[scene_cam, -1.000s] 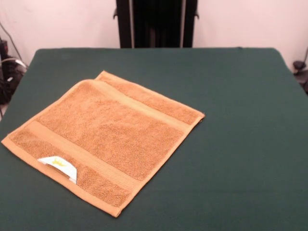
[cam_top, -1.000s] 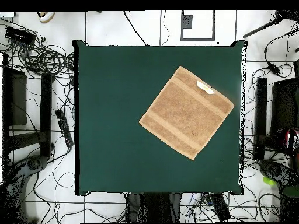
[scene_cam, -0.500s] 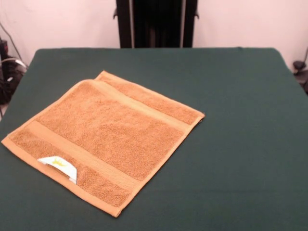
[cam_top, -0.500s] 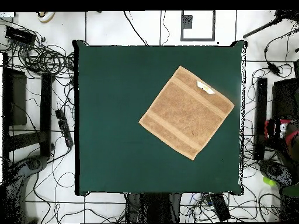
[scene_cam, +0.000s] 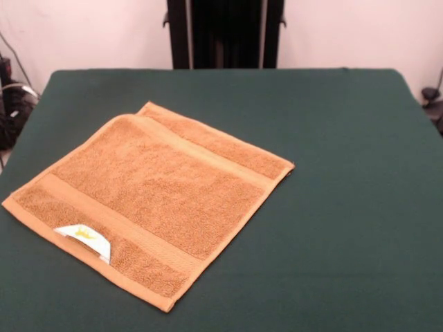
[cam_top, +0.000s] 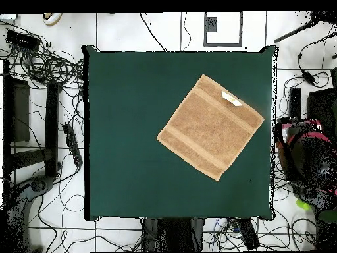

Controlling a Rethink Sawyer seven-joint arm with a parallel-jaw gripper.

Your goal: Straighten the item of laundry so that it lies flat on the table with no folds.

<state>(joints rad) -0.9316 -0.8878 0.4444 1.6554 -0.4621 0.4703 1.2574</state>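
Note:
The orange-tan towel (scene_cam: 156,194) lies spread on the dark green table (scene_cam: 332,138), on the left half in the front view. Its far edge looks doubled, with a lower strip (scene_cam: 221,142) showing beyond a rounded fold line. Two flat woven bands cross it. A small white tag (scene_cam: 84,237) sits at its near left edge. In the overhead view the towel (cam_top: 210,126) lies turned like a diamond on the right half of the table (cam_top: 131,132), with the tag (cam_top: 231,99) midway along its upper right edge. The gripper shows only in the overhead view, just off the table's right edge.
The robot's black pedestal (scene_cam: 225,33) stands behind the table's far edge. In the overhead view a robot arm in dark and red (cam_top: 304,161) is just off the table's right edge. Cables and black gear (cam_top: 46,72) lie on the floor around the table.
A robot arm has come further into the overhead view at the right edge, beside the table. The towel has not moved.

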